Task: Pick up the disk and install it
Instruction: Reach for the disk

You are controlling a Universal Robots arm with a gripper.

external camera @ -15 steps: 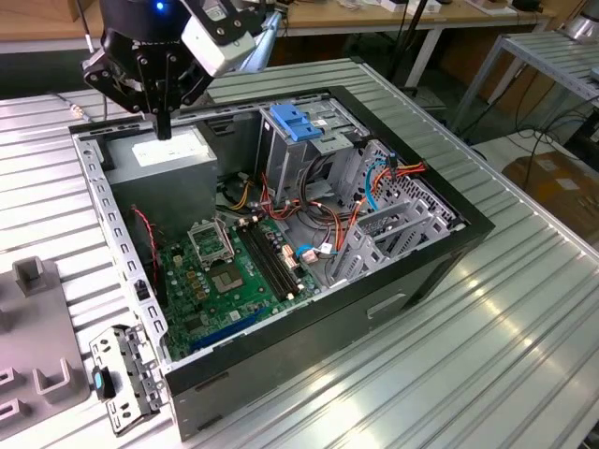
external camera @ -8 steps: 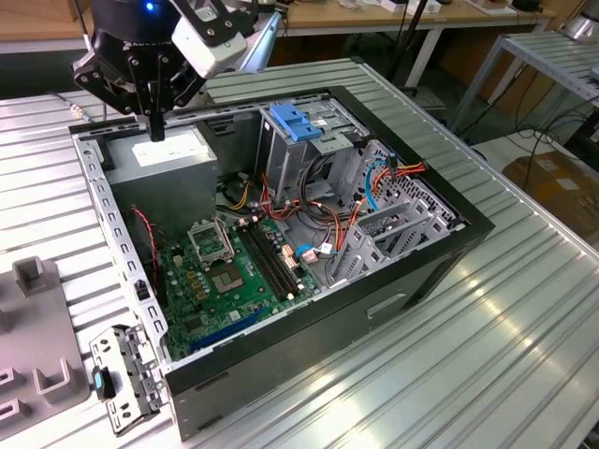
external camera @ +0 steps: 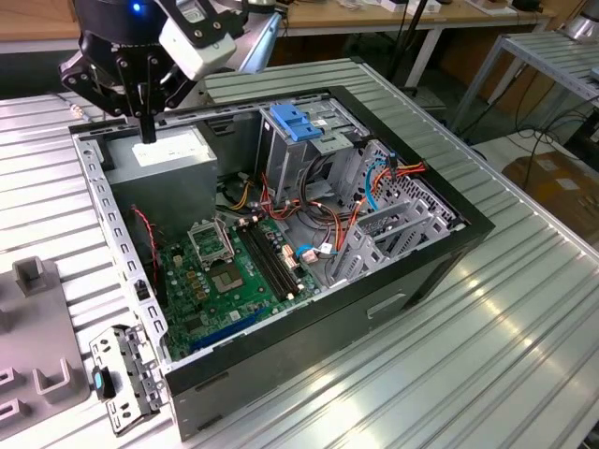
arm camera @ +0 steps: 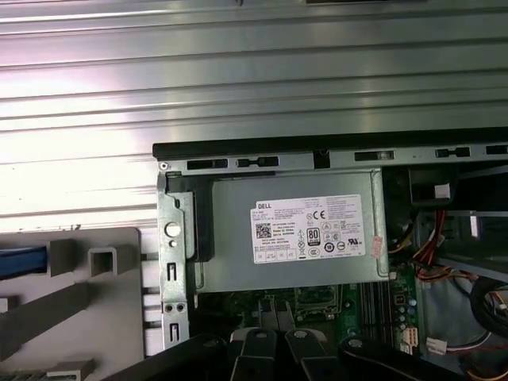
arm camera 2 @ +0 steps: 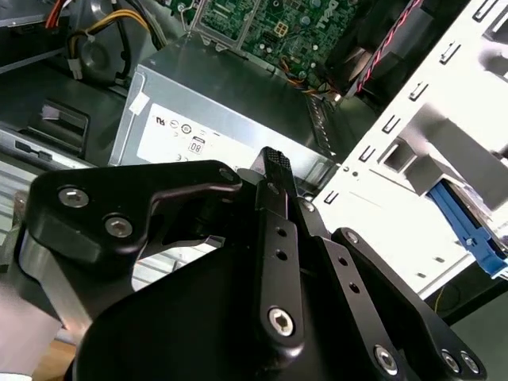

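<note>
Most of the disk (arm camera: pixel 19 262) was cut off by the frame edge tbh. Both wrist views caught just a blue strip of it, sitting on the grey fixture (arm camera: pixel 119 333) on the bench (external camera: pixel 468 365). That put it outside the case (external camera: pixel 281 355) and well apart from the gripper (external camera: pixel 145 116). Couldn't tell how it sat in the fixture. In the exterior view the fixture itself ran off the exterior view's left.

Fingers (arm camera 2: pixel 275 171) were pressed together w/ nothing between them, hanging over the PSU (external camera: pixel 178 187) near the case's far corner. Whether the tips touched the PSU lid, no idea. The gripper's black body blocked a good chunk of the PSU label in the second wrist view, and the arm hid the case rim behind it in the exterior view.

Case lay on its side, open on top. Inside:
- PSU at the exterior view's left
- mobo (external camera: pixel 220 281) next to it, toward the camera
- a tall grey drive cage (external camera: pixel 281 168) w/ a blue bracket (external camera: pixel 295 122) on top
- a tangle of red, orange and blue cables (external camera: pixel 323 220) around the cage's foot

A small metal bracket (external camera: pixel 126 374) lay on the bench just beside the case's near corner.
</note>
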